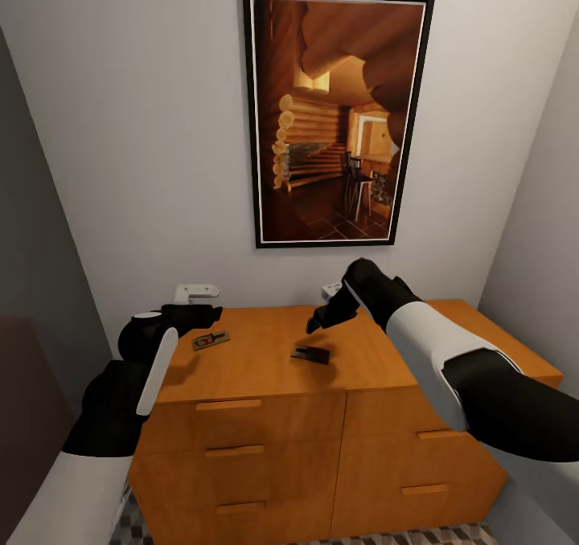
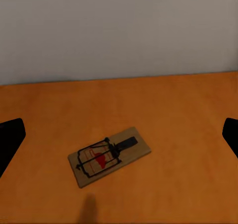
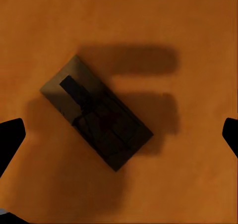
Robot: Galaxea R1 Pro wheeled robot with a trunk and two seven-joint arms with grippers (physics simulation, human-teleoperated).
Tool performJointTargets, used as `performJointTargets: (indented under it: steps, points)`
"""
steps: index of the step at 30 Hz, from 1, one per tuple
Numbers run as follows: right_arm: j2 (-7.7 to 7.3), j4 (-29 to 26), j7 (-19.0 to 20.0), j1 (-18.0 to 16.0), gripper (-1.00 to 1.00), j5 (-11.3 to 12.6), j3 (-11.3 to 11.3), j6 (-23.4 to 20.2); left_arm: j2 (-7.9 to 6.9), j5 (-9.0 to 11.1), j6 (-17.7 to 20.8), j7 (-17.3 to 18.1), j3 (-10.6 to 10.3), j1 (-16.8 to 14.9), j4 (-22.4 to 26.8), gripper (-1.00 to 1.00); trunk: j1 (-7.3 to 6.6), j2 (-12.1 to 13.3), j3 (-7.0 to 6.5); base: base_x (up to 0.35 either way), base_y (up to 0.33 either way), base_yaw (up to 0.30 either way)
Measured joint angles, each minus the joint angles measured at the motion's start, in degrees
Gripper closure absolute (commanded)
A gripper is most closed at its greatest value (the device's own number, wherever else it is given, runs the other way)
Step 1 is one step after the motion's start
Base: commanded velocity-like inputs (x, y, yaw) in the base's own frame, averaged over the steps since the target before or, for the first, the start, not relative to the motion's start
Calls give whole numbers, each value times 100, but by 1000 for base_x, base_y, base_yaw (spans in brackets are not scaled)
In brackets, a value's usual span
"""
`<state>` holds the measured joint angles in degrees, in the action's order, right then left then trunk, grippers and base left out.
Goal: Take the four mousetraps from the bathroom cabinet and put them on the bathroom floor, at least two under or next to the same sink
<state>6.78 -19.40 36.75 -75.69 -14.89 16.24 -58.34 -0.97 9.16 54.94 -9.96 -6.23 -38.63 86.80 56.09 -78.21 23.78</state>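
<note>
Two mousetraps lie on the flat top of the orange-brown cabinet point(image 1: 265, 368). The left mousetrap point(image 1: 211, 339) point(image 2: 109, 155) is a pale wooden board with dark wire and a red spot. My left gripper point(image 1: 201, 314) point(image 2: 120, 135) hovers open just in front of it, its black fingertips point(image 2: 10, 140) spread wide. The right mousetrap point(image 1: 310, 355) point(image 3: 96, 117) lies dark in shadow, turned diagonally. Directly above it, pointing down, hangs my right gripper point(image 1: 319, 321) point(image 3: 119, 135), open with nothing held. Other mousetraps are out of view.
A large framed picture point(image 1: 338, 115) of a log interior hangs on the wall behind the cabinet. Two small white fittings point(image 1: 195, 291) sit on my own wrists, one by each gripper. Side walls close in on both sides. Patterned floor tiles point(image 1: 418, 535) show below the drawers point(image 1: 229, 451).
</note>
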Motion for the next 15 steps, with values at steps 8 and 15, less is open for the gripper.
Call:
performJointTargets:
  steps: [8, 15]
  points:
    - [-47, 66, 21, -3, -100, 7, 0, 260, -10, 16, -15, 0, -4, 1, -3, -100, 0, 0, 0, 0, 0, 0]
    - [-53, 56, 51, -3, -100, -16, 10, 484, -11, 24, -17, 0, 0, 1, -16, -100, 0, 0, 0, 0, 0, 0]
